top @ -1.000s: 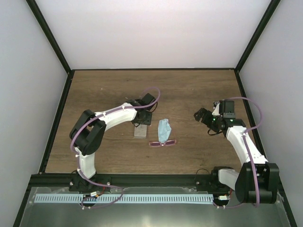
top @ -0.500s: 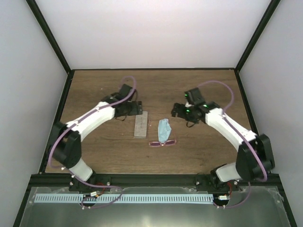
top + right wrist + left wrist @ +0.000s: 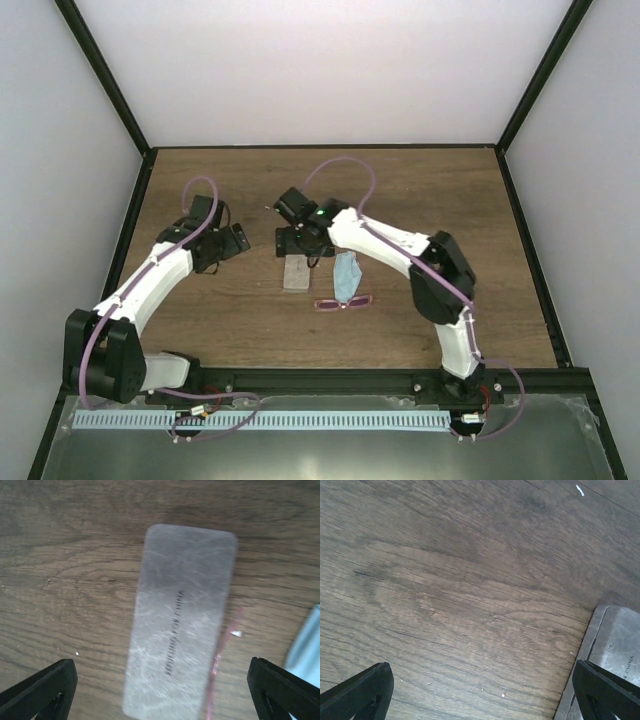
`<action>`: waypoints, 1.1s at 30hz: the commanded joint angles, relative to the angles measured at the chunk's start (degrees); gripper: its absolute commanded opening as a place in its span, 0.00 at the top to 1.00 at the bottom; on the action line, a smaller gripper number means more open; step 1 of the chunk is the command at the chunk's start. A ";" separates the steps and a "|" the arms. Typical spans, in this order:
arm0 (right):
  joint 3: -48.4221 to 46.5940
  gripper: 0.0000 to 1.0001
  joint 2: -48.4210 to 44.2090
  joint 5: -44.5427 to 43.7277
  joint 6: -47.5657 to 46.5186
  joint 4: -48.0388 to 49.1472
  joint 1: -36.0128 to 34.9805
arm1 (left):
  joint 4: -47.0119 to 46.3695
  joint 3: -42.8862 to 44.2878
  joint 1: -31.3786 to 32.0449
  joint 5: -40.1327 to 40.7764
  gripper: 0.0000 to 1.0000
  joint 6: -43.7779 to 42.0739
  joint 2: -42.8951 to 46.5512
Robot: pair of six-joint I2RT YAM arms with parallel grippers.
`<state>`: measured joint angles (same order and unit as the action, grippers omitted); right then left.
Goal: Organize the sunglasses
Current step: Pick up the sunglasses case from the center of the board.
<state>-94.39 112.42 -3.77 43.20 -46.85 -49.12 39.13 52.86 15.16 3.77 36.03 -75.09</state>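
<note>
Right jaws stand wide over the grey case (image 3: pixel 180 620) lettered "…FOR CHINA".

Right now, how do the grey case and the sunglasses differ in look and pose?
The grey case is a rounded rectangle; the sunglasses are a thin pink frame. The case points front to back, the sunglasses side to side. The open right tool hovers over the case, not the sunglasses. Both lie flat on the wooden table.

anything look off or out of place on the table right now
Nothing spilled or broken. The sunglasses lie loose on the table, outside the grey case, and the light blue cloth sits crumpled right beside them.
</note>
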 commanded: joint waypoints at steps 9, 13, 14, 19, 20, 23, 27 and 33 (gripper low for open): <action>-8.44 0.05 10.28 -2.56 1.75 -5.44 -1.02 | -0.15 -2.19 -1.52 -1.14 0.00 -1.67 2.14; -8.52 0.05 11.64 -1.50 2.18 -4.79 -1.11 | -0.34 -2.35 -1.71 -1.69 0.00 -2.63 1.77; -8.71 0.05 11.81 -1.50 2.28 -4.68 -1.07 | -0.40 -2.33 -1.72 -1.93 0.00 -2.97 1.58; -10.38 0.06 12.61 -0.98 2.80 -4.58 -1.06 | -0.97 -2.64 -1.80 -2.19 0.00 -4.35 0.99; -10.64 0.06 12.91 -0.78 2.77 -4.51 -1.06 | -1.07 -2.65 -1.80 -2.19 0.00 -4.51 0.81; -12.39 0.06 14.62 -0.58 2.72 -5.39 -1.06 | -1.68 -2.61 -1.89 -2.50 0.00 -5.04 0.04; -13.95 0.06 15.09 -0.80 2.55 -5.94 -1.06 | -1.92 -2.01 -2.00 -2.67 0.00 -5.83 -1.03; -14.19 0.06 16.31 -0.88 2.24 -6.32 -1.06 | -2.36 -2.08 -2.32 -3.19 0.00 -6.24 -1.85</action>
<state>-106.15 126.93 -4.29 44.91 -51.66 -50.15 38.06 50.76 13.37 1.37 30.92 -76.31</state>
